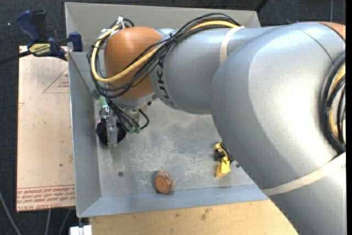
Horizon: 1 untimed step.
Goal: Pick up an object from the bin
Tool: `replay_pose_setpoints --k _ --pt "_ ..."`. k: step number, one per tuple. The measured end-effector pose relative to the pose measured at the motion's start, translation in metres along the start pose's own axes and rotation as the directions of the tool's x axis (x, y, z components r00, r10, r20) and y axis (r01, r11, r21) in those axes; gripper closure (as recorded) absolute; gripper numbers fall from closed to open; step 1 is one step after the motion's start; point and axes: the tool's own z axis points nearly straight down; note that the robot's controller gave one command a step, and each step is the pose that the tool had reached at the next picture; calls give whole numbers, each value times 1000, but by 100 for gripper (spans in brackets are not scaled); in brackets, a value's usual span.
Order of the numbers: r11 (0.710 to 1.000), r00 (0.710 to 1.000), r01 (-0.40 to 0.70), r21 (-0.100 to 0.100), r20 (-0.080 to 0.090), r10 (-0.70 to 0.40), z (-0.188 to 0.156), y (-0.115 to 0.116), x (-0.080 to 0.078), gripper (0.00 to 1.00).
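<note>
— Leftmost, at nine o'clock in the grey metal bin (85, 151)?
— Spotted a black rounded lump (102, 132) there, resting on the floor close to the left wall.
— And the two-finger gripper (113, 134)?
— Hung at that lump's three o'clock side, touching it or just beside it; could not tell which. Pointed down from under the orange domed wrist cover (132, 58) at eleven o'clock.
— Spread, pressed together, or pinching something?
— Could not tell.
— Further right?
— Noted a tiny dark speck (120, 174) at seven o'clock, then a brown round flattish piece (163, 181) at six o'clock, just beside the near wall and well apart from the gripper. After that, a small yellow-and-black piece (222, 165) at four o'clock, lying right at the edge of the big grey arm (264, 107).
— And that arm?
— Reached in from three o'clock, covering the bin's right half.
</note>
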Motion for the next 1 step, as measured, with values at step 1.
replay_pose_setpoints --k 1 --pt "1000 1000 0 3 -9 0 -16 -1 2 100"
